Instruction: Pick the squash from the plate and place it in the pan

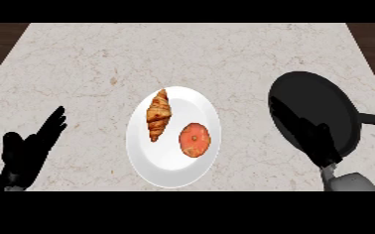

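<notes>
Marble counter [88, 59]: pale and veined, it is filling most of the head view and carrying the plate and the pan.
White plate [172, 176]: it is sitting near the middle of the counter, closer to the lower edge, with two foods lying on it.
Squash [195, 140]: round and orange, it is resting on the right half of the plate, untouched by either hand.
Croissant [158, 115]: golden brown, it is lying lengthwise on the left half of the plate, just beside the squash and not touching it.
Pan [307, 89]: black and round, it is standing to the right of the plate, apart from it, with its handle running off toward the right edge.
Right hand [316, 141]: black against the black pan, it is hanging over the pan's lower half with fingers stretched out toward the upper left, holding nothing; it is well apart from the squash.
Right forearm [350, 182]: grey, it is coming in at the lower right corner.
Left hand [26, 153]: it is resting at the lower left edge, fingers straight and pointing up, holding nothing, away from the plate.
</notes>
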Tool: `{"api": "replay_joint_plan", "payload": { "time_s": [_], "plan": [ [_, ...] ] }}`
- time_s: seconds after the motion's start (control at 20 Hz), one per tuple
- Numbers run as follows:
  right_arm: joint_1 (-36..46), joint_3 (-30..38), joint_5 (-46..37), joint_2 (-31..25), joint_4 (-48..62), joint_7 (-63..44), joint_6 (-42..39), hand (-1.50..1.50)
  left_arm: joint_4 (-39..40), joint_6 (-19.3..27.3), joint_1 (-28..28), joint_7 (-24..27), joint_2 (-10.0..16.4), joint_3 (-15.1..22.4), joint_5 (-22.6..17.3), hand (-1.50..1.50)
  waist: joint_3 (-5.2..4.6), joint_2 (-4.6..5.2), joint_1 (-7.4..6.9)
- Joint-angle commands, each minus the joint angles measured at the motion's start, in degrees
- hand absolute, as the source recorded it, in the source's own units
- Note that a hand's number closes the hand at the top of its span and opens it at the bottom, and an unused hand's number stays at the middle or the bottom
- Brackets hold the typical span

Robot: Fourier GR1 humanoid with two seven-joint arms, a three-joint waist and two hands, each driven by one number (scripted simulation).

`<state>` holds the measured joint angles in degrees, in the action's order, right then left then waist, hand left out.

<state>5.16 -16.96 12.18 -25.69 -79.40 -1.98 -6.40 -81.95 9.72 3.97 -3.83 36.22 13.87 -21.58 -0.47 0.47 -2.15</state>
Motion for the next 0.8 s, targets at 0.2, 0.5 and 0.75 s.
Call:
{"api": "replay_joint_plan", "payload": {
  "time_s": [0.2, 0.5, 0.75],
  "plan": [
    [9.1, 6.1, -2.9, 10.6, 3.1, -13.4, 21.6, -1.50, -6.9, 0.5, -9.4, 2.1, -2.0, 1.8, 4.4, 0.00, 0.43, -0.43, 2.33],
    [6.6, -1.9, -27.3, 8.7, 4.4, -21.0, 41.7, 1.50, -7.1, 0.2, -11.3, 0.1, -4.6, 4.3, 4.3, 0.00, 0.29, -0.86, 3.84],
    [4.2, -12.1, -41.4, 18.2, 1.3, -34.0, 51.0, -1.50, -6.0, 0.0, -17.6, -5.1, -5.7, 3.2, 4.6, 0.00, 0.37, -0.61, 3.02]
  ]
}}
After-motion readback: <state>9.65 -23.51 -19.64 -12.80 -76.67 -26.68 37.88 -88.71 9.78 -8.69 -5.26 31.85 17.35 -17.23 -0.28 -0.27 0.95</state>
